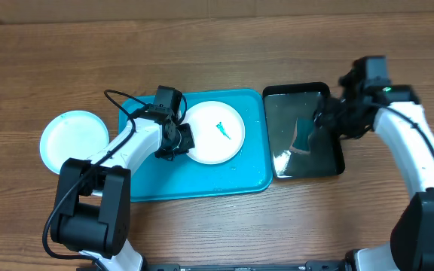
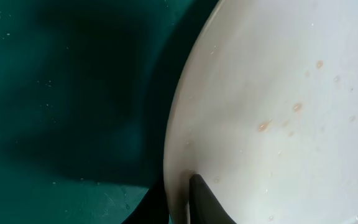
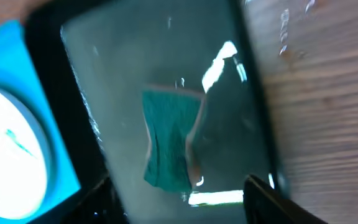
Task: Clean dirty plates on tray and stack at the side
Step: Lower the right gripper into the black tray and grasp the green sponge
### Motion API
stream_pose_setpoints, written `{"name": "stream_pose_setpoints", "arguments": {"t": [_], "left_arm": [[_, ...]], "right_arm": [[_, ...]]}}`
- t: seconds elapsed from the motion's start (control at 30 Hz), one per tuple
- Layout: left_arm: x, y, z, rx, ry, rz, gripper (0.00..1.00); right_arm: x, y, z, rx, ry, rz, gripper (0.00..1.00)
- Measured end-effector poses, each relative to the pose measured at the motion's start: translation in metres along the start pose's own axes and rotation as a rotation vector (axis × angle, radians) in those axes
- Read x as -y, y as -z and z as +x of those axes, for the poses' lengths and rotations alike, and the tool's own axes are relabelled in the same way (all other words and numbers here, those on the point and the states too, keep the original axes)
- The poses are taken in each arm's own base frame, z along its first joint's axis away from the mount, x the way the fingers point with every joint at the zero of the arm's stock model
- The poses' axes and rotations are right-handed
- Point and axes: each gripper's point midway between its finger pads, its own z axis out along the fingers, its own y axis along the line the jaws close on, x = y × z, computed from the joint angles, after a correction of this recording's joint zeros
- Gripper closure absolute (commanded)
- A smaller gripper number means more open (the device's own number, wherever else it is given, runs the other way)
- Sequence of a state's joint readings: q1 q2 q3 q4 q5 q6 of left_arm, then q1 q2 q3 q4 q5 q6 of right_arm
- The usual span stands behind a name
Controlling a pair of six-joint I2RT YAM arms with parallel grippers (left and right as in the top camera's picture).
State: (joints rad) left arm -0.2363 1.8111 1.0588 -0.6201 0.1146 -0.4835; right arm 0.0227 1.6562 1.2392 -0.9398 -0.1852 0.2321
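A white plate (image 1: 215, 134) with a small green smear (image 1: 223, 129) lies on the turquoise tray (image 1: 202, 181). My left gripper (image 1: 175, 140) is shut on the plate's left rim; in the left wrist view its fingers (image 2: 185, 199) pinch the rim of the white plate (image 2: 278, 93) over the tray (image 2: 55, 93). A pale blue-white plate (image 1: 74, 139) lies on the table left of the tray. The yellow-green plate is not in view. My right gripper (image 1: 328, 120) is open over a teal sponge (image 3: 169, 143), with its fingers (image 3: 185, 205) apart and empty.
A smaller black tray (image 1: 336, 162) holding water stands right of the turquoise tray, and the sponge (image 1: 304, 137) lies in it. The right wrist view shows its black rim (image 3: 73, 99), the turquoise tray (image 3: 11, 56) and the white plate (image 3: 5, 155).
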Motion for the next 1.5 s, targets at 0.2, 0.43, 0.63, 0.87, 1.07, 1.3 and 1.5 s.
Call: {"name": "stream_pose_setpoints", "arguments": {"t": [0.2,0.43,0.63,0.87,1.07,1.3,1.5], "left_arm": [[0.000,0.000,0.000,0.000,0.008,0.000,0.87],[0.000,0.000,0.000,0.000,0.008,0.000,0.87],[0.000,0.000,0.000,0.000,0.008,0.000,0.87],[0.000,0.000,0.000,0.000,0.008,0.000,0.87],[0.000,0.000,0.000,0.000,0.008,0.000,0.87],[0.000,0.000,0.000,0.000,0.008,0.000,0.87],[0.000,0.000,0.000,0.000,0.008,0.000,0.87]], "right_arm": [[-0.012,-0.031,0.010,0.040,0.073,0.004,0.38],[-0.021,-0.051,0.015,0.091,0.133,0.019,0.43],[-0.012,-0.063,0.013,0.146,0.137,0.051,0.43],[-0.011,-0.069,0.015,0.163,0.130,0.042,0.43],[-0.009,-0.076,0.021,0.156,0.133,0.043,0.43],[-0.011,-0.087,0.019,0.158,0.141,0.040,0.65],[-0.014,-0.088,0.023,0.147,0.144,0.039,0.48]]}}
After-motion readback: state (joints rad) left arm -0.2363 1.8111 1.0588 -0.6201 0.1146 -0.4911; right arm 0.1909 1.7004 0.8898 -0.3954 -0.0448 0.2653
